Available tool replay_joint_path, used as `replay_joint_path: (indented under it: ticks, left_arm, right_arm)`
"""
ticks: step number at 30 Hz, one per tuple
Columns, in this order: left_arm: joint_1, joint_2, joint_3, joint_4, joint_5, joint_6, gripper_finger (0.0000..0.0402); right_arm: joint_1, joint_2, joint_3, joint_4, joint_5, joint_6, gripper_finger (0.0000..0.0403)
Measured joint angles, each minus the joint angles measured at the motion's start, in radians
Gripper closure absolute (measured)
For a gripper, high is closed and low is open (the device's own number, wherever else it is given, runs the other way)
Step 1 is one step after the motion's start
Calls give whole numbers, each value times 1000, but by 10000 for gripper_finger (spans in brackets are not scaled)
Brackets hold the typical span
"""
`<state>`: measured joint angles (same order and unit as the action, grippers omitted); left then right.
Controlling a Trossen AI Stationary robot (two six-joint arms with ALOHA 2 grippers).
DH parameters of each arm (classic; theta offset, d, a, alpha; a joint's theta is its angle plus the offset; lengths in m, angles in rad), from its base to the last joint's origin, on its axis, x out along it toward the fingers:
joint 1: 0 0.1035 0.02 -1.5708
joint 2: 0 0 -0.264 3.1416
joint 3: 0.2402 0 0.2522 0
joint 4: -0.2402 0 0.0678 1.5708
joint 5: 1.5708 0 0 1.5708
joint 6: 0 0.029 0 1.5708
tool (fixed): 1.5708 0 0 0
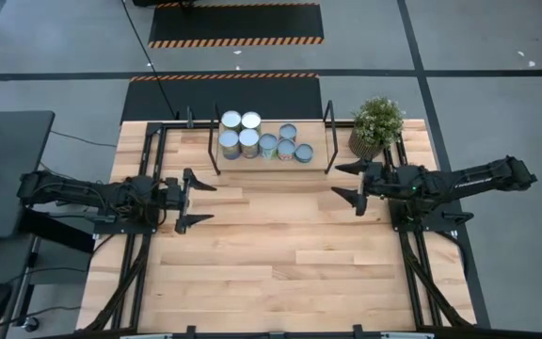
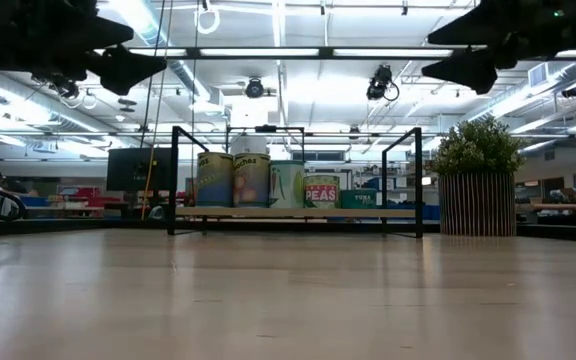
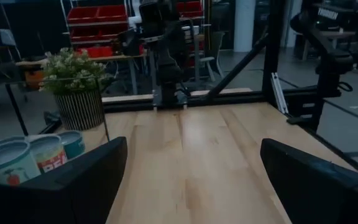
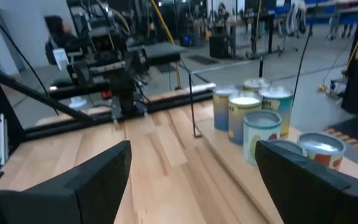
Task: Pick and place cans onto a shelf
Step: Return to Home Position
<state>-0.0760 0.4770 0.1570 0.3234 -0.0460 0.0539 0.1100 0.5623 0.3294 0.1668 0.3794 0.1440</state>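
Several cans stand upright on the shelf, a light board between black uprights at the table's far middle. They also show in the low view, the left wrist view and the right wrist view. My left gripper is open and empty, above the table, left of the shelf and nearer than it. My right gripper is open and empty, above the table just right of the shelf's right upright.
A potted green plant stands at the far right, beside the shelf and close behind my right gripper. Bare wooden tabletop spreads between the arms and toward the near edge. A person shows in the room beyond the table.
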Motion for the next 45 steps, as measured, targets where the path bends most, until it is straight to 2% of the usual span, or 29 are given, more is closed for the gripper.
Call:
replay_joint_path:
  ticks: [13,25,37,45]
  left_arm:
    - [0,0,0,7,-18,-43,27]
    - [0,0,0,-4,-20,-43,27]
    - [0,0,0,-28,-20,-51,27]
    - [0,0,0,-28,-20,-51,27]
  right_arm:
    - [-48,-292,-138,-3,2,-23,53]
    - [-55,-476,-204,-55,-14,-24,53]
    - [-55,-559,-205,-141,-10,-17,53]
    - [-55,-559,-301,-43,-2,-14,53]
